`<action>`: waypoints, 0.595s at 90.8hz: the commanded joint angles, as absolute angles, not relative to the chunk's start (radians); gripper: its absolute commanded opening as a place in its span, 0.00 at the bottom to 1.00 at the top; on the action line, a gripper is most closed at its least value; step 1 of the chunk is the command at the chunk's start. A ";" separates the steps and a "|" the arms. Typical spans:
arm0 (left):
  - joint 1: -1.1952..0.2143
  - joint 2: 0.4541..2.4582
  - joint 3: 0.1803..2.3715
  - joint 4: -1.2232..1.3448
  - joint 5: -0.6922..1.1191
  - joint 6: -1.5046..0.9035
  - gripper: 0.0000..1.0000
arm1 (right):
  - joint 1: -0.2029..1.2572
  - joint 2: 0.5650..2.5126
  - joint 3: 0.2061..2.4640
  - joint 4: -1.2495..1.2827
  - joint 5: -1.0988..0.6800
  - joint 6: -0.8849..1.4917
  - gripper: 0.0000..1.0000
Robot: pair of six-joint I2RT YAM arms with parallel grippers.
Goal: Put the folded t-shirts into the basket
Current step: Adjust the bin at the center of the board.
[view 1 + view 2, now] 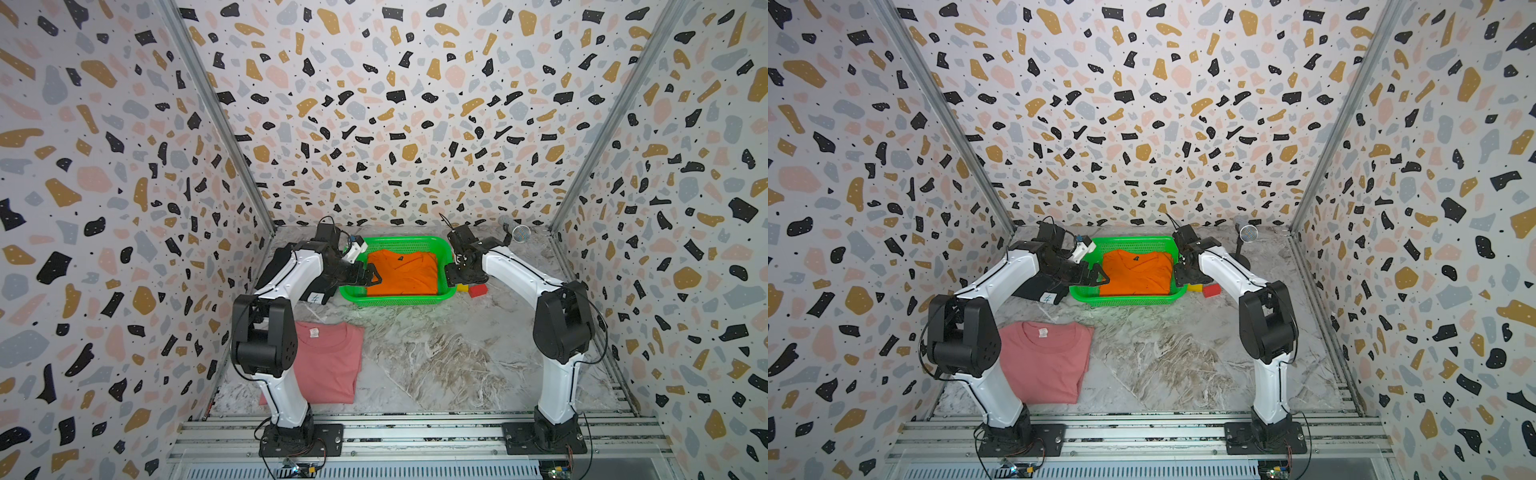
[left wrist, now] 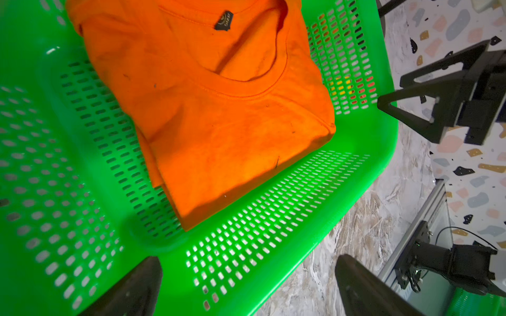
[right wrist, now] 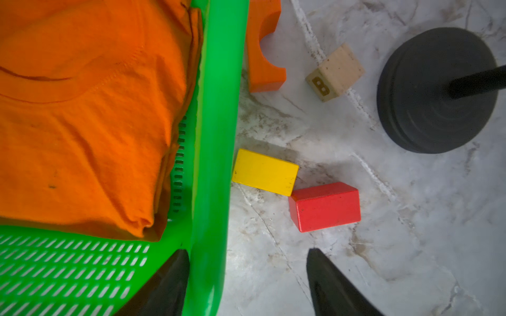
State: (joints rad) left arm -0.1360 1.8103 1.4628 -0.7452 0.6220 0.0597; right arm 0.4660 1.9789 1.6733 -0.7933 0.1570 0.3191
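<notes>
The bright orange folded t-shirt (image 1: 401, 272) lies flat in the bright green perforated plastic basket (image 1: 399, 300), which sits at the middle of the frame in both top views on the grey marble-patterned worktop (image 1: 436, 353). Its neckline faces up. A small dark label (image 2: 224, 20) sits inside the collar, its print too small to read. The basket holds this one shirt, which lies nearer the right wall.

The dusty pink folded crew-neck t-shirt (image 1: 328, 365) lies on the worktop at the lower left of centre, well apart from the basket and partly behind the left arm. Its white neck label (image 1: 314, 332) carries red print that cannot be read. The black folded t-shirt (image 1: 1034, 289) shows under the left arm, just beside the basket's left end. Its white tag (image 1: 1048, 297) bears a handwritten mark like a 4.

The left gripper (image 1: 375, 277) hovers over the basket's left end, fingers spread wide, holding nothing. The right gripper (image 3: 246, 251) is at the right end with its fingers apart — one inside the wall, one outside over the worktop.

Outside that wall lie a yellow wooden block (image 3: 264, 172), a red wooden block (image 3: 325, 206) at its corner, an orange arch block (image 3: 264, 54) and a pale wooden cube (image 3: 335, 72) marked with what reads as an 8.
</notes>
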 commanded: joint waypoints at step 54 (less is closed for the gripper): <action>0.225 1.501 1.515 -1.023 0.418 0.271 1.00 | 0.782 1.542 1.318 -0.180 -0.200 -0.271 0.84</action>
State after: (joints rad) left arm 0.1780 1.5402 1.5784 -0.9848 0.4957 0.2440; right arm 0.7086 1.5929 1.4509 -0.4351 0.0837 -0.0429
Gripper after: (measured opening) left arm 0.998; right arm 0.828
